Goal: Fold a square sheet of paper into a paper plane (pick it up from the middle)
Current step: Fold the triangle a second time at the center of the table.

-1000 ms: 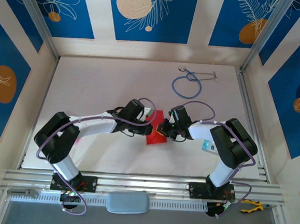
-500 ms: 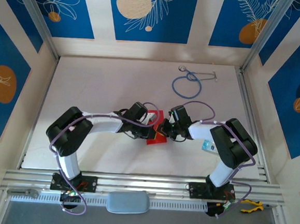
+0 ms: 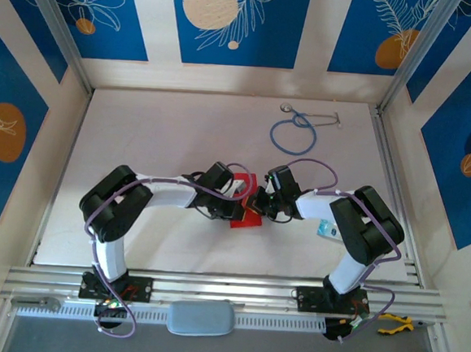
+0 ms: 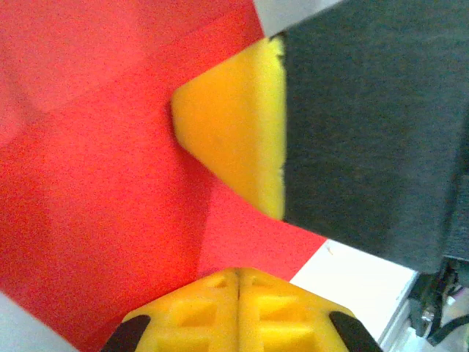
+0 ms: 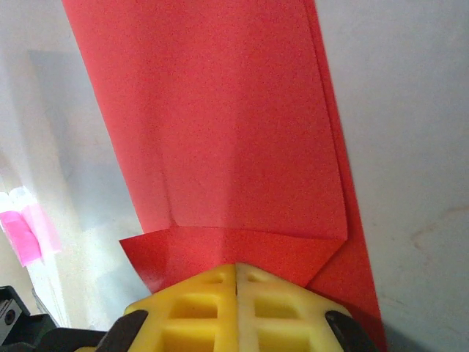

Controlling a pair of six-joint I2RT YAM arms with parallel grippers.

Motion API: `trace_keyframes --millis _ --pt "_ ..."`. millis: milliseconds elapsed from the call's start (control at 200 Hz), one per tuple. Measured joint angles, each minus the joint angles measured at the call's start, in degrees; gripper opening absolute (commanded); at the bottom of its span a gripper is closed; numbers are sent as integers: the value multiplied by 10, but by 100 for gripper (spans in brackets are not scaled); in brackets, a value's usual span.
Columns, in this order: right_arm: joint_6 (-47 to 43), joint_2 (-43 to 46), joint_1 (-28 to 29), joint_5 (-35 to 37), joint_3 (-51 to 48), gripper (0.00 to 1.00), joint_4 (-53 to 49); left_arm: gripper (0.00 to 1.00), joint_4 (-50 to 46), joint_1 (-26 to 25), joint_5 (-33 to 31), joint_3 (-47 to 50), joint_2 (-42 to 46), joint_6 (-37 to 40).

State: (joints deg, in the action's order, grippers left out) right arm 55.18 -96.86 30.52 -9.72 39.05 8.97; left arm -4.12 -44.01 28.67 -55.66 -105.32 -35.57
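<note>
The square sheet of paper (image 3: 244, 219) is bright red and lies partly folded on the white table between my two grippers. It is not a finished paper plane. My left gripper (image 3: 238, 194) is shut, its yellow tips (image 4: 238, 273) set on the red paper (image 4: 95, 183) beside a crease. My right gripper (image 3: 255, 202) is shut too, and its tips (image 5: 236, 268) rest on a small folded flap at the near end of the long red strip (image 5: 220, 132). In the left wrist view, the right gripper's yellow fingertip (image 4: 234, 139) touches the paper from the right.
A blue stethoscope (image 3: 293, 134) lies at the back right of the table. A small white item (image 3: 326, 229) sits by the right arm. Pink tape (image 5: 26, 231) marks the table left of the paper. Metal rails (image 3: 397, 197) run along the right edge.
The left arm's elbow has swung to the right and its gripper has slid a little further onto the paper. The right arm and the paper have stayed put.
</note>
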Motion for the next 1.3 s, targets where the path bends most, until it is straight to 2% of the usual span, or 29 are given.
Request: trace_keyframes --millis 545,950,1301 --pt "0 -1 0 0 3 0 -6 7 -4 0 -19 17 5 18" --pt "0 -1 0 -2 3 0 -7 9 47 0 -16 82 41 -6" --pt "0 -2 0 -6 4 0 -8 9 38 0 -4 120 77 -21"
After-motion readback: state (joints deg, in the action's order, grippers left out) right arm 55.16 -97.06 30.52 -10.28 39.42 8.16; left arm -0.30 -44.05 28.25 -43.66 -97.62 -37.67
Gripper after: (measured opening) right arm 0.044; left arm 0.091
